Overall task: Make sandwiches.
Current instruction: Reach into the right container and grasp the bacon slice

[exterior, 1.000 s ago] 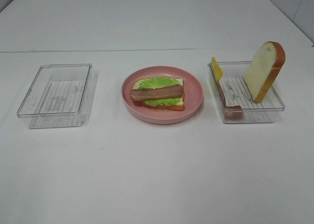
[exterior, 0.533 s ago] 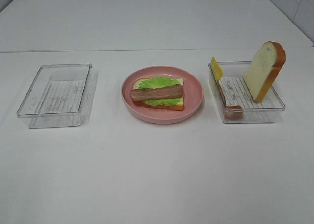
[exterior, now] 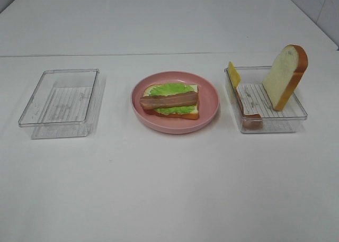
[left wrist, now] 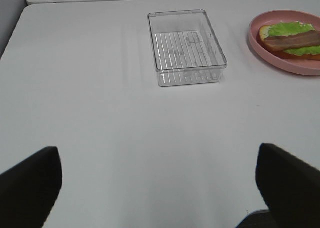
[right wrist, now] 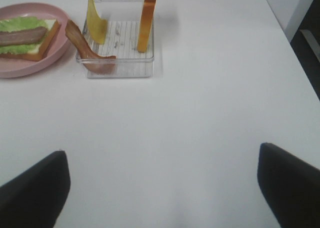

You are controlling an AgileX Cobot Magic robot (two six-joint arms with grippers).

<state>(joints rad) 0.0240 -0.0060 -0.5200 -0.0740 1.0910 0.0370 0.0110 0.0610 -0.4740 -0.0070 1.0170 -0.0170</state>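
Observation:
On the pink plate (exterior: pixel 211 110) lies the partly built sandwich: a bread slice (exterior: pixel 192 114) topped with green lettuce (exterior: pixel 172 89) and a bacon strip (exterior: pixel 169 100). The clear tray (exterior: pixel 296 116) on the right holds an upright bread slice (exterior: pixel 284 75), a yellow cheese slice (exterior: pixel 233 72) and another bacon strip (exterior: pixel 248 109) leaning over its wall. Neither gripper shows in the high view. My left gripper (left wrist: pixel 156 148) is open over bare table, well short of the empty tray (left wrist: pixel 186 46). Equally open, my right gripper (right wrist: pixel 161 149) hangs short of the filled tray (right wrist: pixel 120 68).
An empty clear tray (exterior: pixel 61 101) stands left of the plate. White table surface stretches between the trays and the near edge. The table's right edge (right wrist: pixel 280 33) and a dark gap beyond it show in the right wrist view.

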